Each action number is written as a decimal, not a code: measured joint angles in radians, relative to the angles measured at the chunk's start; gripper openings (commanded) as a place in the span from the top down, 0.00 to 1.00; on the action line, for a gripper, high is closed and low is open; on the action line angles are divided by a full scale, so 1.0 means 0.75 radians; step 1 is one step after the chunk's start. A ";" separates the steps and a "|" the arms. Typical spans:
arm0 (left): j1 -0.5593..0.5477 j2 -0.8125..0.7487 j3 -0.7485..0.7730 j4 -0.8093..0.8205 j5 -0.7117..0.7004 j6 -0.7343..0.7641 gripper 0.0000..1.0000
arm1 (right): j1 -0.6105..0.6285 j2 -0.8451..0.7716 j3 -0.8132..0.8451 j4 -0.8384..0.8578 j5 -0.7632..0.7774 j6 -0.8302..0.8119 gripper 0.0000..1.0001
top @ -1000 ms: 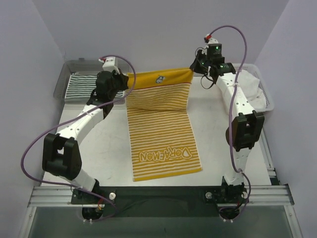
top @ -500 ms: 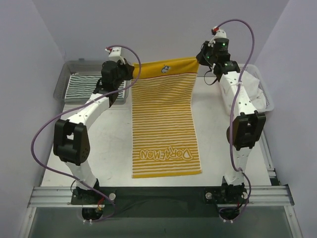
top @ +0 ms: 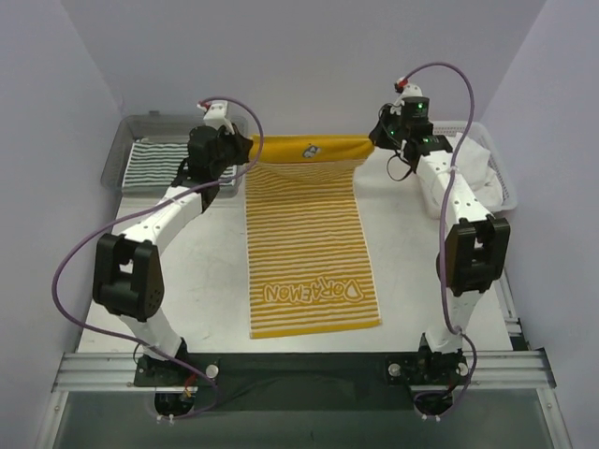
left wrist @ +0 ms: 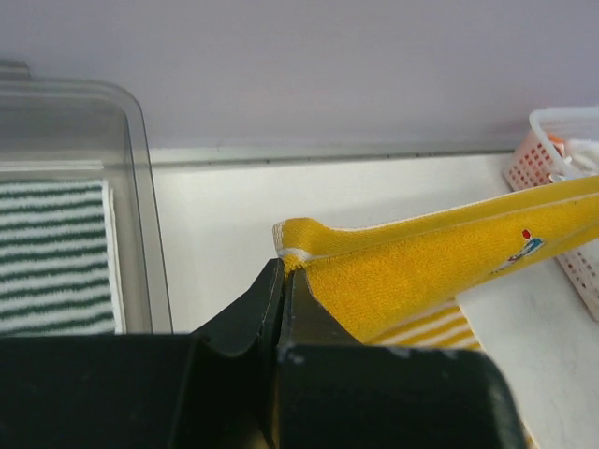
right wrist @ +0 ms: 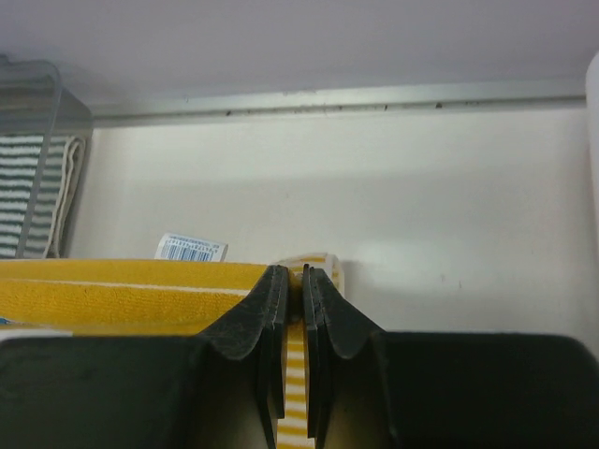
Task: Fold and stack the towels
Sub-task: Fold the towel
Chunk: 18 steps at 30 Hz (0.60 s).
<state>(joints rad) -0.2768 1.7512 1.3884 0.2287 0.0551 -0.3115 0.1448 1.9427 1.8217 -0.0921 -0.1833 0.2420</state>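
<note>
The yellow-and-white striped towel [top: 304, 234] lies lengthwise down the middle of the surface [top: 402, 271], its lettered end flat near the arms and its far hem lifted off the surface. The left jaws are pinched tight on the far left corner, and the right jaws are closed just as narrowly on the far right corner, with a small barcode label [right wrist: 191, 247] showing beside them. Between the two grips the yellow band sags a little. To my eye the step in hand is the first fold, bringing that far hem over toward the near edge. It would go best with both corners carried level and at the same pace, held apart enough to take out the sag, so the hem lands square on the near edge rather than skewed. The green-and-white striped towel [top: 154, 161] sits folded in the clear tray [top: 114, 150] at the far left. White towels [top: 473, 164] wait in the mesh basket [top: 505, 192] at the far right.
</note>
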 measured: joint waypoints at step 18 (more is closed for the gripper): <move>0.000 -0.740 -0.738 -0.083 0.173 -0.228 1.00 | 0.002 -0.791 -0.793 -0.033 -0.197 0.136 1.00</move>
<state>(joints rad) -0.2768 1.1961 0.8352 0.1661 0.1852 -0.4824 0.1459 1.3495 1.2270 -0.1165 -0.3313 0.3439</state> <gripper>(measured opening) 0.036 0.081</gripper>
